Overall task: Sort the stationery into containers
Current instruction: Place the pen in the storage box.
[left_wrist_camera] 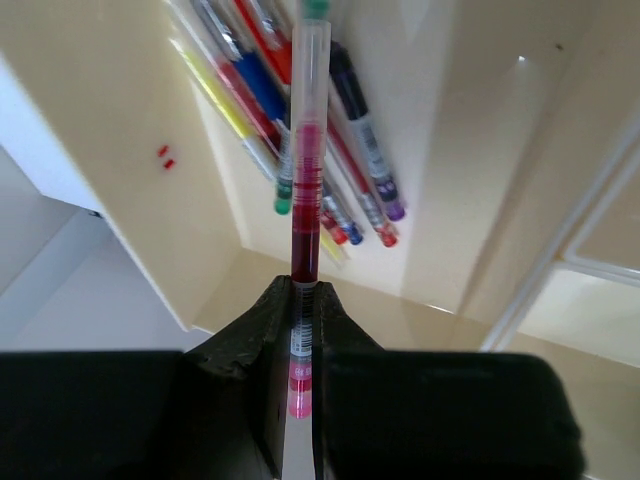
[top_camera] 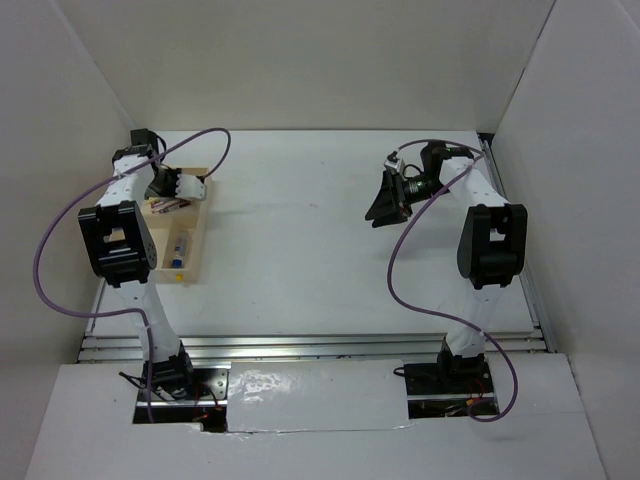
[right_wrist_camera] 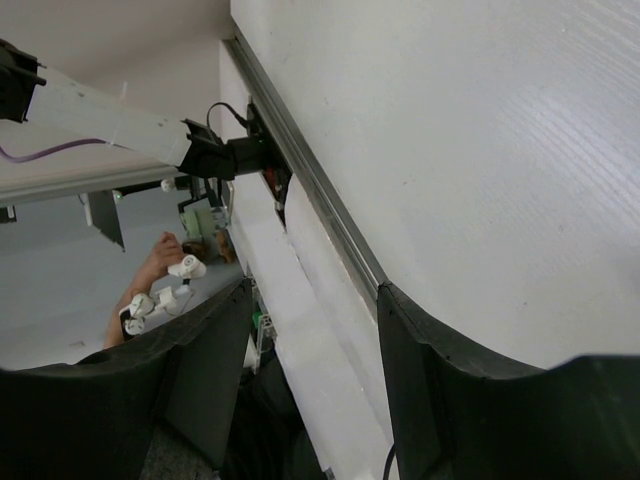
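My left gripper (left_wrist_camera: 303, 290) is shut on a clear pen with dark red ink (left_wrist_camera: 308, 150) and holds it above a compartment of the light-wood tray (left_wrist_camera: 130, 150). Several pens (left_wrist_camera: 350, 190), red, blue, yellow and dark, lie in that compartment. In the top view the left gripper (top_camera: 178, 187) hangs over the tray (top_camera: 200, 240) at the table's left side; a small bottle with a blue cap (top_camera: 180, 255) lies in a nearer compartment. My right gripper (top_camera: 385, 205) is open and empty, raised over the right half of the table; its camera sees bare table and the metal rail.
White walls enclose the table on the left, back and right. A metal rail (right_wrist_camera: 310, 185) runs along the table's near edge. A purple cable (top_camera: 200, 145) loops over the left arm above the tray.
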Motion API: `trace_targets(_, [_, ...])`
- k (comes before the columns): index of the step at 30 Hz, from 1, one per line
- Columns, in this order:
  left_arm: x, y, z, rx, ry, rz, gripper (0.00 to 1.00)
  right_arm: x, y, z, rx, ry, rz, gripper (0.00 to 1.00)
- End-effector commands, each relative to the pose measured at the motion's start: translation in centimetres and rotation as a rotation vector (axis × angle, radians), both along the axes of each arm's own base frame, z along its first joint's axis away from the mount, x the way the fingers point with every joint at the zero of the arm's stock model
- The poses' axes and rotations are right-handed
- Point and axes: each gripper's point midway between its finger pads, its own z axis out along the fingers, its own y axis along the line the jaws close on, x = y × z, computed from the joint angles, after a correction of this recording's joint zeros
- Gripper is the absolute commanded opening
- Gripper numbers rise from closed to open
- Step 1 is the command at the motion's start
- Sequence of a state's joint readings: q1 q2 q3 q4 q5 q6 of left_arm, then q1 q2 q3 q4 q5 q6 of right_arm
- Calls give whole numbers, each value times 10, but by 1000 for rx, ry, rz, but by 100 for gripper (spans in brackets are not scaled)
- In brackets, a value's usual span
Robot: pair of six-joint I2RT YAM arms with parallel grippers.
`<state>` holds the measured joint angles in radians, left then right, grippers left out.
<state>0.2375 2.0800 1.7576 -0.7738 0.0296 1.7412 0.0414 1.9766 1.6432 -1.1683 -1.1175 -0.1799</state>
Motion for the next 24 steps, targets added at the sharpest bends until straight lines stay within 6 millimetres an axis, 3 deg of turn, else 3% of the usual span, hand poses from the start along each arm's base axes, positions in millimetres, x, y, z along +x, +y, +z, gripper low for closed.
trace_targets(1, [17,-11,7,-72,-47,26,0,0,0,15,14,-72,-1,60])
trace_targets(5, [13,-15,2,-105,-21,15,2,0,0,16,13,-74,-1,60])
trace_targets(8, [9,-16,0,-119,-9,12,19,-1,0,16,14,-74,0,60])
trace_targets(13, [5,-15,0,-120,2,21,33,1,-2,19,8,-85,-3,60])
trace_targets(15, [5,-13,2,-114,-5,36,43,3,-3,22,5,-102,-4,61])
trace_targets(16, [4,-13,3,-116,-5,40,57,4,-4,24,1,-109,-5,61])
trace_targets(18, [7,-12,11,-138,-29,60,72,9,-10,31,-22,-134,-20,60])
trace_targets(21, [8,-17,29,-196,-61,81,76,19,-20,43,-92,-218,-45,63])
trace_targets(24, [11,-34,62,-323,-138,111,85,39,-54,64,-192,-322,-147,66])
